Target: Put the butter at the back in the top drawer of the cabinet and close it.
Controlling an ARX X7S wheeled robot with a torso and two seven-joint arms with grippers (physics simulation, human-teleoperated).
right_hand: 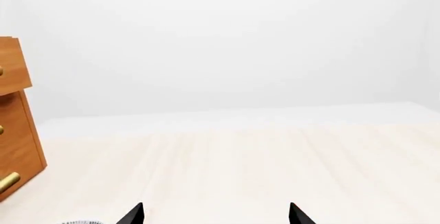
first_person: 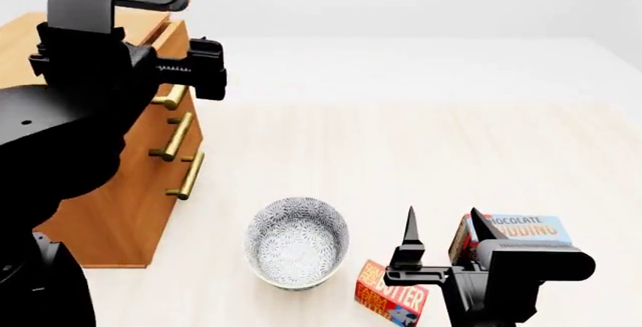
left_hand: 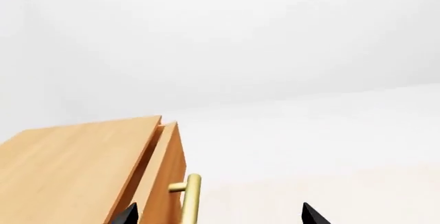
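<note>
left pincer [left_hand: 216, 214] spread wide around top drawer [first_person: 173, 62] handle [left_hand: 190, 198], drawer slightly out of cabinet [first_person: 110, 207]. right pincer [first_person: 441, 229] wide, holding nothing, above butter [first_person: 392, 294] lying on surface [first_person: 422, 154] beside bowl [first_person: 297, 242].

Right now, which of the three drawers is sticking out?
The top drawer, by the left gripper; the two lower drawers sit flush.

Frame centre and right: bare table [first_person: 422, 154], free passage. Cabinet [first_person: 110, 214] blocks the left edge, bowl [first_person: 297, 242] bottom centre (butter [first_person: 389, 295] and pudding box [first_person: 522, 229] crowd bottom right).
</note>
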